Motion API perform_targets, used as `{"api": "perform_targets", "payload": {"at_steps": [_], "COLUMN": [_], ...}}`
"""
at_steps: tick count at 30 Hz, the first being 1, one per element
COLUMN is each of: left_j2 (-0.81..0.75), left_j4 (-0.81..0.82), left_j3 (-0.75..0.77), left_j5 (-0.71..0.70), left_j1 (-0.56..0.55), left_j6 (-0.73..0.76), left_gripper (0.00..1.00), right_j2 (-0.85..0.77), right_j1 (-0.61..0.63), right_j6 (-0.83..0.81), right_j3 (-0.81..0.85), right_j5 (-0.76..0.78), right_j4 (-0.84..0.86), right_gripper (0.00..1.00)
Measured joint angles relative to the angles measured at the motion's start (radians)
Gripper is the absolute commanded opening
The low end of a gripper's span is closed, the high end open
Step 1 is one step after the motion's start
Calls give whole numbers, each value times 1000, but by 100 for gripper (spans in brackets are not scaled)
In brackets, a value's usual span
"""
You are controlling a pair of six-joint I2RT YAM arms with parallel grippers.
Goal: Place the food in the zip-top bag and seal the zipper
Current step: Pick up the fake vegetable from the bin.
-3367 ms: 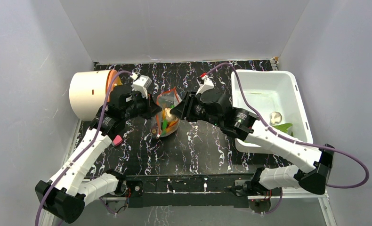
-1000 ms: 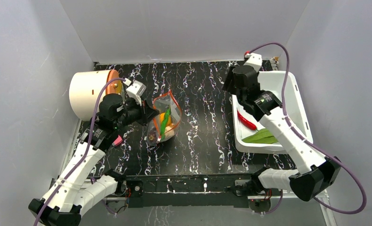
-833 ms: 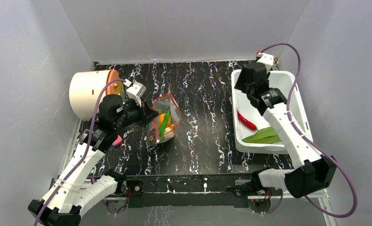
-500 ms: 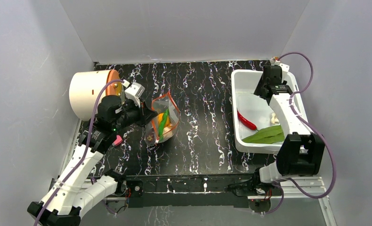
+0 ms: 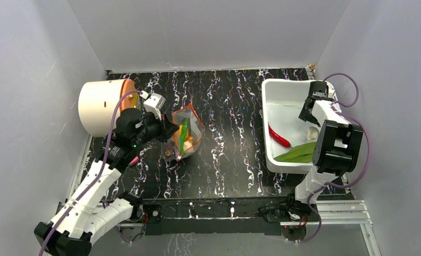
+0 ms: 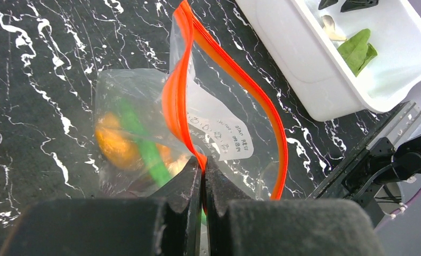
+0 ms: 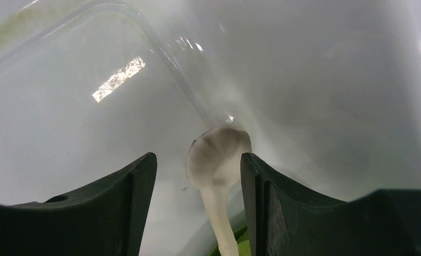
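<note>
Fingers of the right gripper stand released and apart, low inside the white plastic bin. The whitish garlic-like piece lies between them, with a clear gap to the finger on the left of the wrist view and close against the other; whether that one touches it I cannot tell. The left gripper is clenched on the clear crinkly zip-top bag, pinching the plastic right at the orange-red zipper strip, and the mouth gapes open beyond the fingertips. The orange round fruit and slim green pepper sit inside, just ahead and left of those fingers. A second ago the right gripper hung over the bin's far left corner; now its arm is folded back along the bin's right side and the fingers have dropped to the piece, while the left fingers hold the bag in much the same spot. The bin's curved wall rises close behind the piece, a flat green leaf lies just on the fingers' near side, and the red chilli lies further to their left. A broad stretch of the black white-veined table separates bag from bin; a cream cylinder with an orange rim stands close behind the left fingers.
</note>
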Motion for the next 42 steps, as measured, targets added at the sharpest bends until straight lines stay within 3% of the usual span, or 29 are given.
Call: {"api": "perform_targets", "payload": {"at_steps": [19, 30, 42], "left_j2": [13, 13, 2], "left_j4": [43, 43, 43], "left_j3": [-41, -41, -41], "left_j5": [10, 13, 14], "left_j1": [0, 0, -1], "left_j6": [-32, -31, -32], "left_gripper": [0, 0, 0], "right_j2": [113, 119, 101], "right_j1": [-2, -2, 0], "right_j6": [5, 17, 33], "right_j3": [5, -17, -18], "right_j5": [4, 14, 18], "right_j4": [2, 13, 8], "right_gripper": [56, 36, 8]}}
